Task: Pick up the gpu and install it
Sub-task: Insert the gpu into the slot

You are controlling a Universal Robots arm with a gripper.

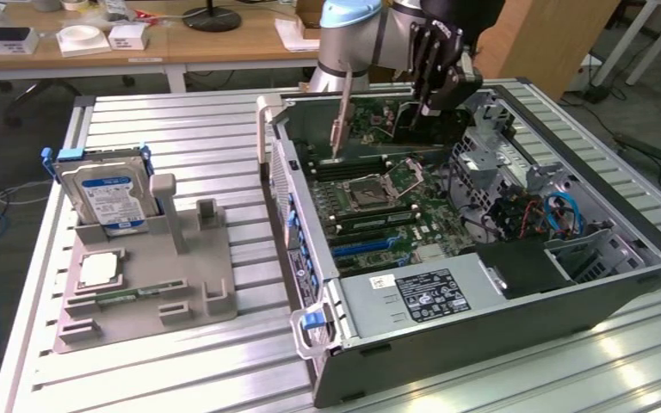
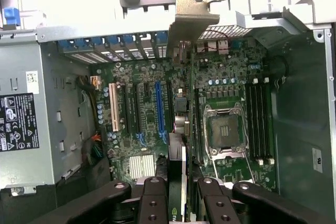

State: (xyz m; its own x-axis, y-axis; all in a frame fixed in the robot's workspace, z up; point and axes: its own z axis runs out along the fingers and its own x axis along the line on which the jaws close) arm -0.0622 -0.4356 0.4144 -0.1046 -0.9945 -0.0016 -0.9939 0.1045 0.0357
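My gripper (image 1: 425, 105) hangs above the open computer case (image 1: 606, 297), shut on the gpu (image 1: 391, 126). The card hangs on edge above the motherboard (image 1: 391, 205), and its silver end bracket (image 1: 339, 129) points down toward the case's rear wall. In the wrist view the gpu (image 2: 179, 157) shows edge-on between the black fingers (image 2: 155, 199) of the gripper (image 2: 179, 196). Its bracket (image 2: 192, 20) is still short of the rear slot openings. The card sits over the board between the blue expansion slot (image 2: 159, 106) and the CPU socket (image 2: 223, 130). I cannot tell whether its edge touches a slot.
A power supply (image 1: 423, 294) fills the near end of the case, and a drive cage with cables (image 1: 560, 215) sits on the exterior view's right. On the exterior view's left, a grey fixture (image 1: 199, 297) holds a hard drive (image 1: 107, 196), a processor (image 1: 99, 268) and a memory stick (image 1: 113, 298).
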